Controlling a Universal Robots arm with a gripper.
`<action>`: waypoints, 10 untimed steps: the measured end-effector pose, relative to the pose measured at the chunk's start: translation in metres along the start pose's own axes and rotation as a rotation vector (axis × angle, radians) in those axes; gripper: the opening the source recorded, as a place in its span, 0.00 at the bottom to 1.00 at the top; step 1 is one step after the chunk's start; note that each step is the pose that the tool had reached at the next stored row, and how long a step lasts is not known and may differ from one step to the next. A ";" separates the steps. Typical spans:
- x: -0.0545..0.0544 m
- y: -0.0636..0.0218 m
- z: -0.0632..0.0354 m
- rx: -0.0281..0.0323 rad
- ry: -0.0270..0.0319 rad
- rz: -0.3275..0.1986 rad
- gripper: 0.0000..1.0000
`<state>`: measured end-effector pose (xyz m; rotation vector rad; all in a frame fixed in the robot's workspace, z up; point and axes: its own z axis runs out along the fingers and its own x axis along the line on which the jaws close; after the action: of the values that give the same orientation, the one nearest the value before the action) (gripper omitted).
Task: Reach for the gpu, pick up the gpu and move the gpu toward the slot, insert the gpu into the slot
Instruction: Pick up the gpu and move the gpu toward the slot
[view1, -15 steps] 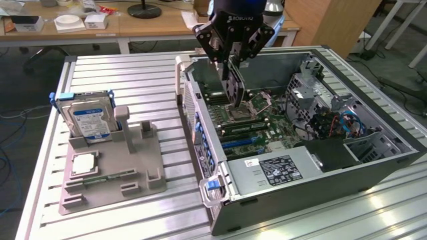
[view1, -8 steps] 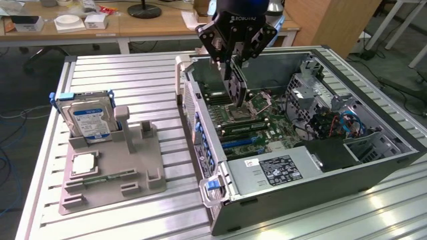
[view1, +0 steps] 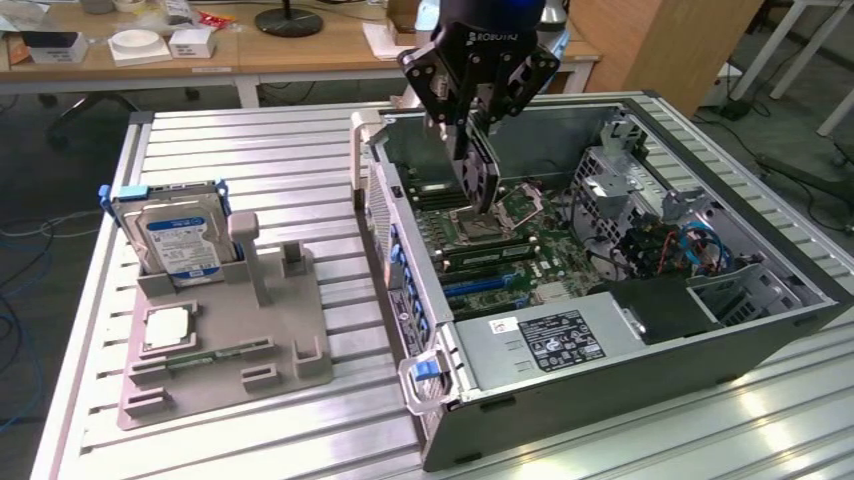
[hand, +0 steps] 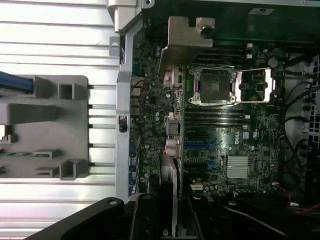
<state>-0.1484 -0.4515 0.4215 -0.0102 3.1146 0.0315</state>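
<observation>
Our gripper (view1: 474, 125) hangs over the open computer case (view1: 601, 400), and its two black fingers (view1: 441, 85) are clamped on the gpu (view1: 478, 175), one finger on each face of the card. In the wrist view the gripper (hand: 169, 220) pinches the gpu (hand: 168, 175) edge-on, so there we see it as a thin grey strip running away from the fingers.

The card is in the air inside the case walls, above the motherboard (view1: 534, 250) and roughly over the processor socket (view1: 487, 212), touching neither as far as we can tell. It hangs on edge, and we judge its long axis to run away from the fingers, roughly level above the board.

The relation that matters is card to slot. The blue slots (view1: 474, 287) lie lower than the card and nearer the front of the exterior view, past the socket and the memory rails. In the wrist view the blue slots (hand: 201, 145) run crosswise to the card's edge, from the case's rear wall (hand: 124, 125) inward, so the card's line and the slot's line do not agree.

The gpu itself is thin and flat. From outside it shows a dark face with a round black cooler, and the wrist view shows its bent silver bracket (hand: 187, 45) at the far end.
</observation>
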 end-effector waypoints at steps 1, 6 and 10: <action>-0.001 0.0000 0.0000 0.0000 0.0000 0.000 0.27; -0.004 0.0000 0.0001 0.0000 0.0000 0.000 0.27; -0.007 0.0000 0.0002 0.0000 0.0001 -0.001 0.27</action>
<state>-0.1410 -0.4515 0.4215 -0.0112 3.1146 0.0315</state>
